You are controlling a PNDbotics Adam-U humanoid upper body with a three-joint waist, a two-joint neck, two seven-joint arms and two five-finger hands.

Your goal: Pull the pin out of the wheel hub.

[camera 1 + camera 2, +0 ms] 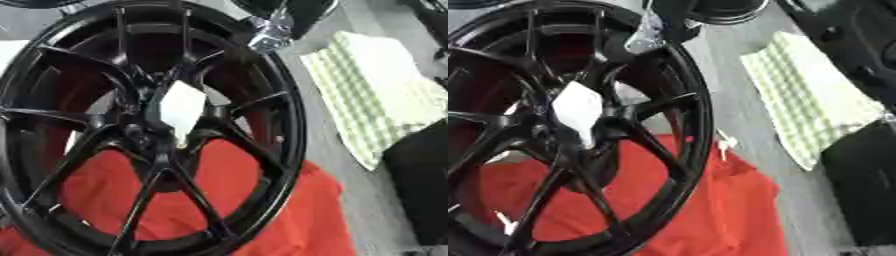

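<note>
A black spoked wheel hub [262,165] stands tilted on a red cloth [289,220] and fills most of both views. A white wedge-shaped piece [182,111], narrowing downward, sits at the hub's centre among the spokes. A black and silver part of my right hand or wrist [647,34] shows at the rim's top edge, close to or touching it; its fingers are hidden. More of a black arm [846,47] crosses the upper right corner. My left hand shows in neither view.
A green-and-white checked cloth [376,95] lies on the grey table to the right of the wheel. A large black shape [424,185] sits at the right edge. Two small white pin-like pieces [726,145] [505,222] lie on the red cloth.
</note>
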